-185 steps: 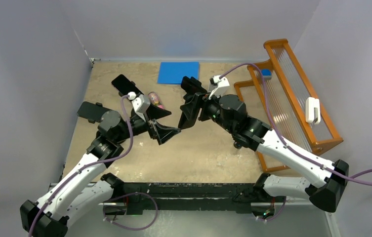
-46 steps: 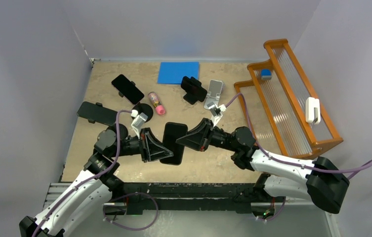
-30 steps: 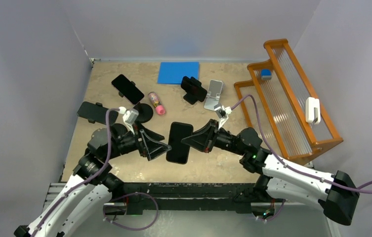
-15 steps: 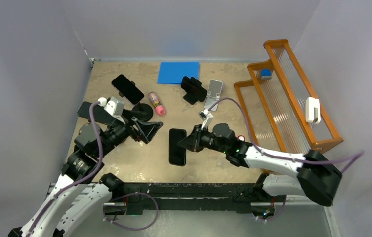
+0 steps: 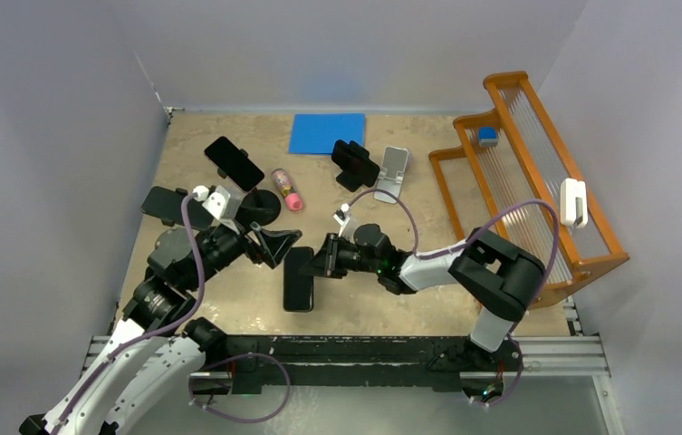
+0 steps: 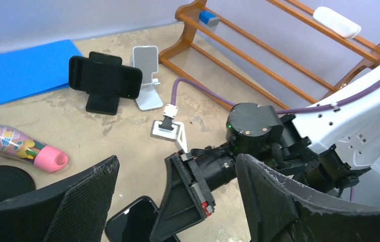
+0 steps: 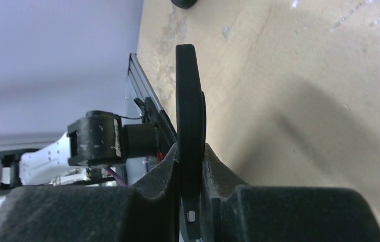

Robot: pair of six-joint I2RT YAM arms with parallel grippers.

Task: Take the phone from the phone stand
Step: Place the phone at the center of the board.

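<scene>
Sandy tabletop (image 5: 382, 299) between pale lilac walls (image 5: 355, 45); right gripper (image 5: 317, 265) clamps the black phone (image 5: 298, 281), left gripper (image 5: 281, 246) stands spread.

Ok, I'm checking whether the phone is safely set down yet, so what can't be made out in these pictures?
- Top view: whether the phone touches the table; the high camera angle hides any gap.
- Right wrist view: the phone's screen, seen edge-on; its gripped end is buried in the right claw.
- Left wrist view: most of the phone, cut off by the bottom edge and the right claw.
</scene>
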